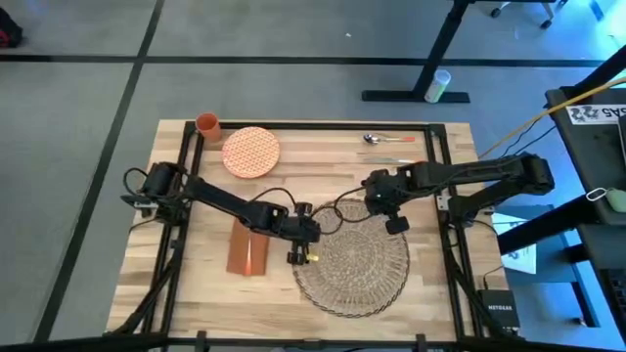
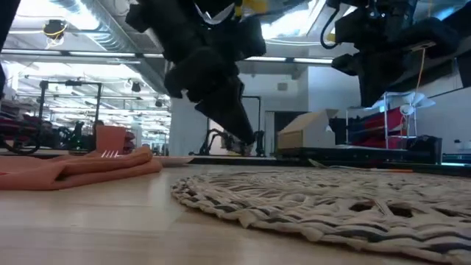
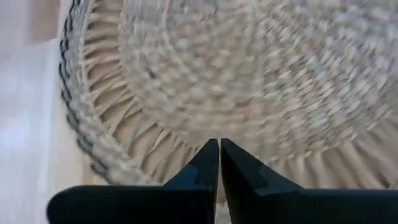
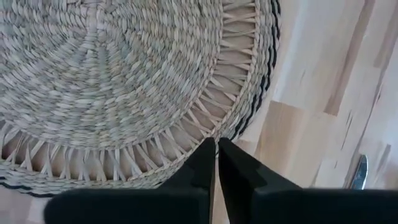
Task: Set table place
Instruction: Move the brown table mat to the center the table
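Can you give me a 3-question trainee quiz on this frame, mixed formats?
1. True or false: the orange patterned plate sits on the woven straw placemat.
2. Which pincer hangs over the placemat's edge nearest the rust-orange napkin? A) left pincer B) right pincer
3. Fill in: the spoon lies near the table's ____ edge, seen from above.

Key: 1 false, the plate lies apart on the wood. 2 A. 3 far.

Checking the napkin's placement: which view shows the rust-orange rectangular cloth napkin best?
The high view: the rust-orange rectangular cloth napkin lies whole beside the mat. The low view shows it edge-on; the wrist views miss it.
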